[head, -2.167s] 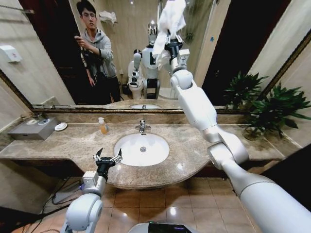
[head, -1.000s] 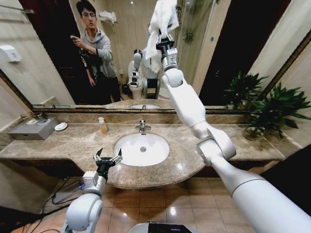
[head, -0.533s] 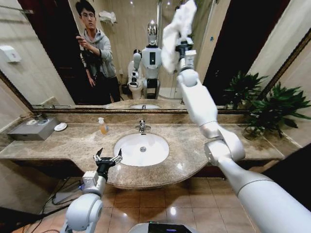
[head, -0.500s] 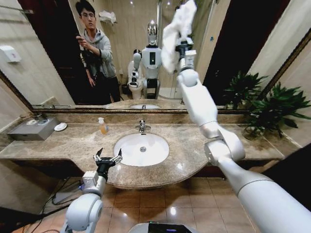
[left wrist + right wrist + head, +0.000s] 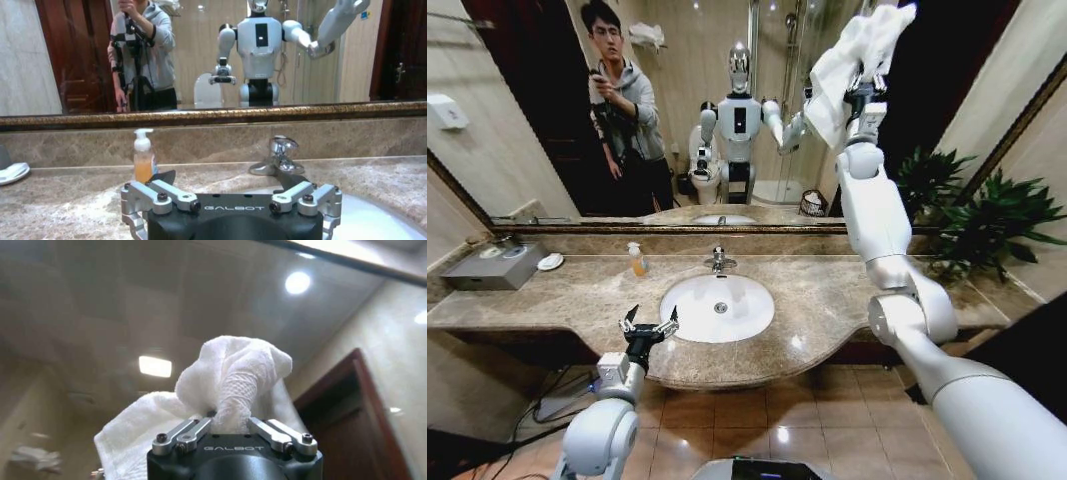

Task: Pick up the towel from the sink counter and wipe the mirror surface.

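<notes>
A white towel is held high against the mirror surface, with my right gripper shut on it at the end of the raised right arm. In the right wrist view the towel bunches up between the fingers of the right gripper in front of the glass. My left gripper stands open low over the front edge of the sink counter, beside the white basin. In the left wrist view the left gripper points at the faucet, with nothing between its fingers.
A soap pump bottle, a soap dish and a grey tissue box stand on the counter's left part. Potted plants fill the right end. A wall dispenser hangs at left. A person shows in the mirror's reflection.
My right arm has swept the towel to the right across the mirror, from above the basin toward the right side. The left arm has not moved.
</notes>
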`<state>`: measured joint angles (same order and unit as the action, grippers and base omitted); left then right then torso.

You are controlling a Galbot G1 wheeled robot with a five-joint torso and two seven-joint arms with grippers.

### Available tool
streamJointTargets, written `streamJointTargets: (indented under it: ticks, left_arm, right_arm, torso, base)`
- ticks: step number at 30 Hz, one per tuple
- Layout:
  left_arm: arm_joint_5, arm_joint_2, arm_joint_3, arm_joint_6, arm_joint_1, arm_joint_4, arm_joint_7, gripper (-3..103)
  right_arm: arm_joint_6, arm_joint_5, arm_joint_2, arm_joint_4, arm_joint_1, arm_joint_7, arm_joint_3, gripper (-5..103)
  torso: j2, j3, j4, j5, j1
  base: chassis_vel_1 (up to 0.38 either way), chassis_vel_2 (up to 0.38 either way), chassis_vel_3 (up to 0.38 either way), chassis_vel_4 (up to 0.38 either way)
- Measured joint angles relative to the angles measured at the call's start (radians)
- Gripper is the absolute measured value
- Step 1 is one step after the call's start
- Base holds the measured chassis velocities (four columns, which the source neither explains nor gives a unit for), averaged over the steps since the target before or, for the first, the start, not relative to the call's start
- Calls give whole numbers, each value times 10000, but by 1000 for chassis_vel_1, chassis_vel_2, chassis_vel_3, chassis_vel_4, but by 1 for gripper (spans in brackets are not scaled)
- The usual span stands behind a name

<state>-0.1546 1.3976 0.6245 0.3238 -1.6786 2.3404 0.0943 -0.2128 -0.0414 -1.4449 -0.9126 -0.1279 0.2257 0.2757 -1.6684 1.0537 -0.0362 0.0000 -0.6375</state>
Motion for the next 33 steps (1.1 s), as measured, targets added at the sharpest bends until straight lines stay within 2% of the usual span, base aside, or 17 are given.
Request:
streamJointTargets:
  ticks: [14,22,30,32,33]
  left_arm:
    - [0,0,0,0,0,0,0,100]
    - [0,0,0,0,-1,0,0,100]
    - [0,0,0,0,-1,0,0,100]
    - [0,1,0,0,-1,0,0,100]
    - [0,0,1,0,-1,0,0,100]
  right_arm:
    - [-170,411,-1604,455,-287,-222,-1157,9]
    - [-301,630,-1663,581,-434,-257,-1822,9]
    - [-373,782,-1647,818,-471,-242,-1279,9]
    - [-345,662,-1384,694,-455,-216,-987,9]
    - [-295,565,-1174,578,-431,-187,-847,9]
  torso:
    - [0,-1,0,-6,1]
    - [0,-1,3,-6,1]
    - [0,0,4,0,0]
    - [0,0,-7,-3,1]
    - [0,0,-2,-1,1]
  base:
    - [0,0,0,0]
    - [0,0,0,0]
    - [0,0,0,0]
    - [0,0,0,0]
    - [0,0,0,0]
